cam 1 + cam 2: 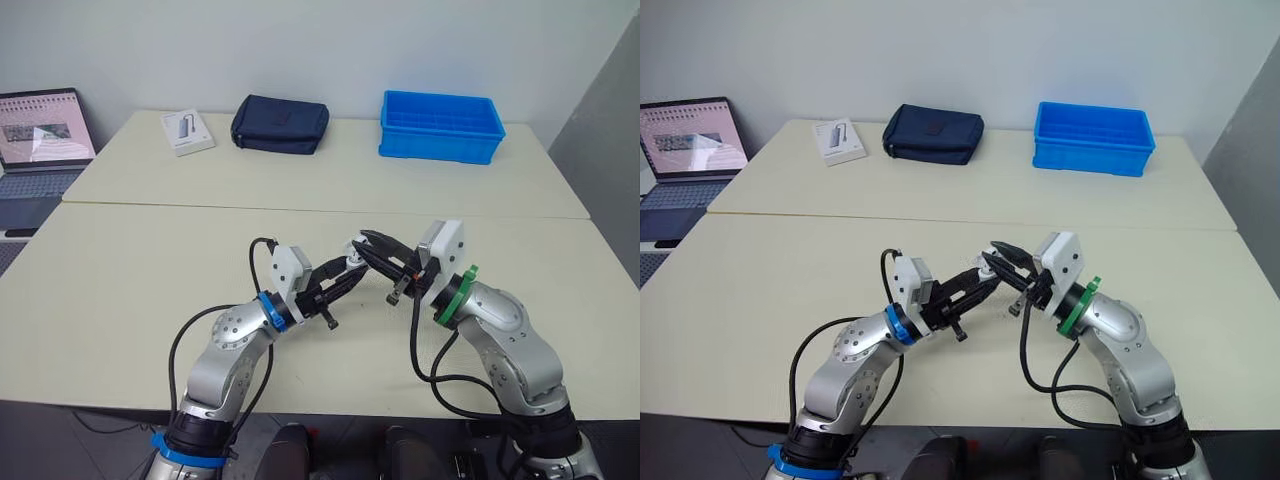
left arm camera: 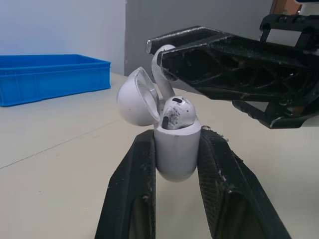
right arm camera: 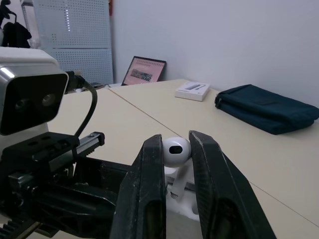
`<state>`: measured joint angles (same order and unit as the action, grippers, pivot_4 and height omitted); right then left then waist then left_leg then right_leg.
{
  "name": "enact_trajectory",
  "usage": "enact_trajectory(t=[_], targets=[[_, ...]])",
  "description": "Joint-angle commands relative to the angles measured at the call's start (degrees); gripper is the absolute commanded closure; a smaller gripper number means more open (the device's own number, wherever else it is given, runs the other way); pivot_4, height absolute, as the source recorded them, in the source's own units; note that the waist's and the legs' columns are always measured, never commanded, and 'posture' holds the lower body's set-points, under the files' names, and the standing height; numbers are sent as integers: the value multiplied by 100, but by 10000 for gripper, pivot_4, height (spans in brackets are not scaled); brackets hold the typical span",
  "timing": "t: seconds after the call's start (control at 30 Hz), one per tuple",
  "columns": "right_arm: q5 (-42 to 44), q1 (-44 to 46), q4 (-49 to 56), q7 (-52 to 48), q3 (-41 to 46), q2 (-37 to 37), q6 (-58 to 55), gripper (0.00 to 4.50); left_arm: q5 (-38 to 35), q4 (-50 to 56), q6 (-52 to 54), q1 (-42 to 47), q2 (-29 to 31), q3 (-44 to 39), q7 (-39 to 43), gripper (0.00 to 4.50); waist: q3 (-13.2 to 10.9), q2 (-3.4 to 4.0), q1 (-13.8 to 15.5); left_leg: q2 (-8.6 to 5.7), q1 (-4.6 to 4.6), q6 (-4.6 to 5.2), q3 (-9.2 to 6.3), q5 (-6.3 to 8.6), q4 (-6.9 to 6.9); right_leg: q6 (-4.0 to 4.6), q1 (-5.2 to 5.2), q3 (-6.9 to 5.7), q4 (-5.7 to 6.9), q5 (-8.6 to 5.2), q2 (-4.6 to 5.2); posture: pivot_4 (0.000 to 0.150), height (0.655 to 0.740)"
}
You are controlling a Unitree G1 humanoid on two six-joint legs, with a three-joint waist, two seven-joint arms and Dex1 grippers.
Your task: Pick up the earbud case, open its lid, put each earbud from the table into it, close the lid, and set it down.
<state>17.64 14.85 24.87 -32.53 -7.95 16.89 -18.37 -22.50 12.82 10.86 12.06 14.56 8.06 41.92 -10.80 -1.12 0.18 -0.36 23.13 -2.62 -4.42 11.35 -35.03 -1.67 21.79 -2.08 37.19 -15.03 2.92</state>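
The left pincer point(image 1: 345, 272) clamps the open case point(image 2: 175, 159) upright at mid-frame so the earbud point(image 3: 176, 151) clenched in the right pincer point(image 3: 175, 142) can drop in.

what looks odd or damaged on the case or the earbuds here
The earbud seated in the open case, held by the left pincer, carries dark smudges or scuffs on its white head; dirt or wear, I cannot tell. The second earbud in the right pincer looks clean. Nothing else stands out.
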Motion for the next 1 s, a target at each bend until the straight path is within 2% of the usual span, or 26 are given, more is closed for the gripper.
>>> enact_trajectory(t=[0.03, 0.47, 0.73, 0.87, 1.0], targets=[[-62, -17, 8, 27, 111, 24, 264, 41342, -101, 182, -20, 104, 4, -49, 35, 37053, 0, 0, -9, 0, 0, 0, 0, 0, 0, 0, 0, 0, 1, 0, 0, 1500, 7400], [-487, -260, -287, 10, 21, 178, 932, 41342, -114, 178, -14, 132, -19, -35, 32, 37053, 0, 0, -13, 0, -1, 0, 1, 0, 0, 0, 0, 2, 1, 0, 0, 1500, 7400], [-502, -452, -125, -8, -107, 229, 782, 41342, -100, 171, -13, 165, -39, -44, 21, 37053, 0, 0, -14, 0, -2, 0, 1, 0, 0, 0, -1, 2, 2, 0, 0, 1500, 7400], [-429, -473, -2, -10, -111, 242, 639, 27969, -96, 173, -19, 172, -40, -50, 23, 37053, 0, 0, -18, 1, -2, 0, 1, 0, 0, 0, -1, 2, 2, 0, 0, 1500, 7400], [-324, -511, 252, -27, -35, 293, 517, 12646, -97, 182, -2, 182, -45, -46, 34, 37053, 0, 0, -20, 1, -2, 0, 0, 0, 0, 0, -1, 2, 2, 0, 0, 1500, 7400]])
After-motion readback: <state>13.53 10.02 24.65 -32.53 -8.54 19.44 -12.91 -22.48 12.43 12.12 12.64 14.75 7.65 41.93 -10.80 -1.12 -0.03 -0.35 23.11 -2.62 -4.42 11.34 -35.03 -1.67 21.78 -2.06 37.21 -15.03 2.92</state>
